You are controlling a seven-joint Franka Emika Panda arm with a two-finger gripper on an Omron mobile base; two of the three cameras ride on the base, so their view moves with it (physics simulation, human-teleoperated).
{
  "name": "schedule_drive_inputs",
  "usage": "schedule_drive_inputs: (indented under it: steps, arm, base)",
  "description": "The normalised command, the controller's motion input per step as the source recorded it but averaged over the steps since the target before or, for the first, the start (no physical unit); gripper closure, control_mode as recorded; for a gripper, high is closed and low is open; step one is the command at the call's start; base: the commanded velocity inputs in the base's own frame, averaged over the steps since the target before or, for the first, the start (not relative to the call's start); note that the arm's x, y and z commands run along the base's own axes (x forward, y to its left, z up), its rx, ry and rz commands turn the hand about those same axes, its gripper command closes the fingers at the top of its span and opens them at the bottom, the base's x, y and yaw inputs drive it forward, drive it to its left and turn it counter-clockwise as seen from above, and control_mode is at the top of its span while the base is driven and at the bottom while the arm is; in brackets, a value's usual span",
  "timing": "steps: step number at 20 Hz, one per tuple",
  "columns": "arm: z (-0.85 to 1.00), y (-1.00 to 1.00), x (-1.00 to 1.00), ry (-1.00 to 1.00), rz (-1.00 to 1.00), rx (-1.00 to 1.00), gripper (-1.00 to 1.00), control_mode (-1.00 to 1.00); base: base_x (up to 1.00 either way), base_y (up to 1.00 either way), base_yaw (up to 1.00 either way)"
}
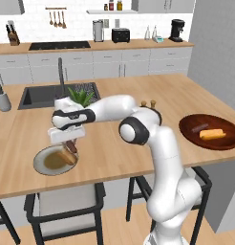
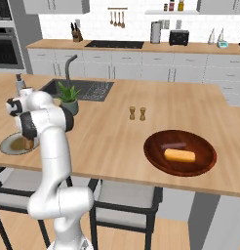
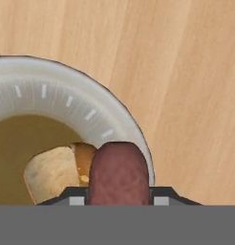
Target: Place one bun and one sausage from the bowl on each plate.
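Reddish-brown sausage [image 3: 119, 170] sits clamped between your gripper [image 1: 70, 146] jaws, just over the grey plate [image 3: 67, 100] beside the bun [image 3: 55, 174] already there. You should judge it light, firm and round, so keep hold at mid-length; another pair waits in the bowl [image 1: 193, 136].

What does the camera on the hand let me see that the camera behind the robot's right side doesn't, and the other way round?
The hand view alone makes it plain that the pincer is shut on a sausage above the grey plate's rim, with a bun lying on the plate beside it.

The right base view alone takes in the rest of the counter: the dark wooden bowl with one more bun and one more sausage, the two small shakers, the potted plant and the sink.

Both share the grey plate and the wooden counter.
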Motion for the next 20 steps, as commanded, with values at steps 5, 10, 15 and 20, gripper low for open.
schedule_drive_inputs:
  steps: [5, 10, 15, 20]
  arm:
    - [0.21, 0.47, -0.28, -0.12, 0.01, 0.01, 1.00, -1.00]
    - [0.00, 0.61, -0.02, -0.02, 0.05, 0.00, 1.00, -1.00]
    - [0.00, 0.31, 0.32, 0.00, 0.00, 0.01, 1.00, -1.00]
    - [-0.03, 0.25, 0.12, 0.00, 0.00, 0.00, 1.00, -1.00]
  base:
    - [0.00, 0.00, 0.00]
    - [0.00, 0.00, 0.00]
    - [0.00, 0.00, 0.00]
    - [0.00, 0.00, 0.00]
